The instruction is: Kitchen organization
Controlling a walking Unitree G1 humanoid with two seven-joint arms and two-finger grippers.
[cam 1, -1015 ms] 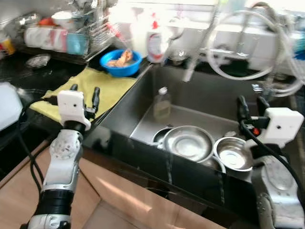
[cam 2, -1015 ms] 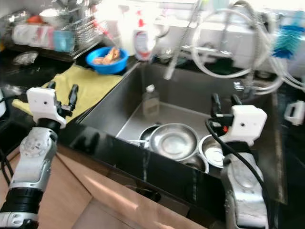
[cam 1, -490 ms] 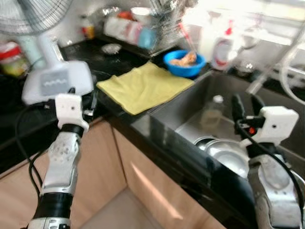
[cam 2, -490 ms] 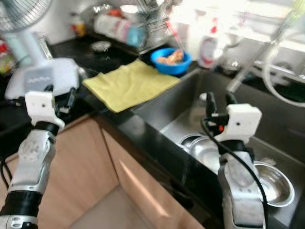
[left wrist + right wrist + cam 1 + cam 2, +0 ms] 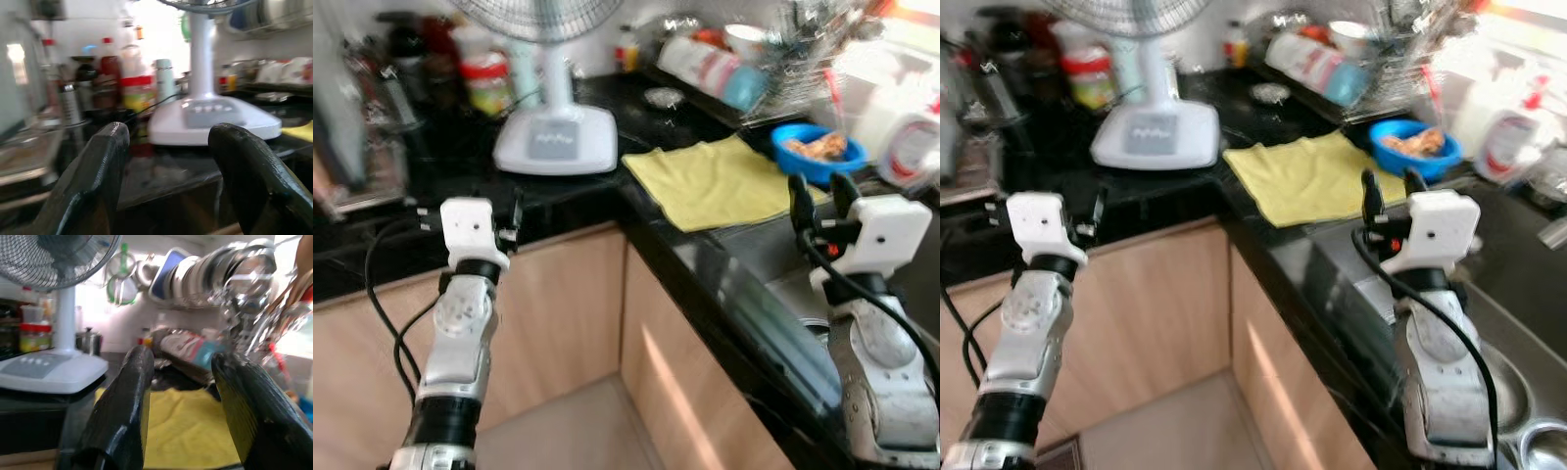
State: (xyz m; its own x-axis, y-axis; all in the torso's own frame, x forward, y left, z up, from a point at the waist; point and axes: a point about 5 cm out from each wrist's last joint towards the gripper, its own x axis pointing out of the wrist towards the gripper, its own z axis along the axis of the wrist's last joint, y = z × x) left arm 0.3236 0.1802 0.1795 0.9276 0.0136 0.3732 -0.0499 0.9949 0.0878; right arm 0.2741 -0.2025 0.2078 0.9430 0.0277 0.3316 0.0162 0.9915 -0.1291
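Note:
A yellow cloth [image 5: 715,181] lies flat on the black counter [image 5: 685,264] near its corner. Behind it a blue bowl [image 5: 818,152] holds something orange, beside a dish rack [image 5: 744,69] with cups and plates. My left gripper [image 5: 168,132] is open and empty, held up before the counter's front edge and facing a white table fan [image 5: 553,137]. My right gripper [image 5: 820,191] is also open and empty, raised over the counter edge near the cloth, which shows past its fingers [image 5: 132,396] in the right wrist view.
Jars and bottles [image 5: 487,83] crowd the back left of the counter. A white soap bottle [image 5: 911,147] stands at the far right. Light wooden cabinet doors [image 5: 558,313] run below the counter round the corner. Steel bowls [image 5: 1538,446] in the sink show at the lower right.
The whole picture has swung left: the sink has slid off to the right and the fan, jars and counter corner have come in. Both arms keep the same raised pose, grippers open.

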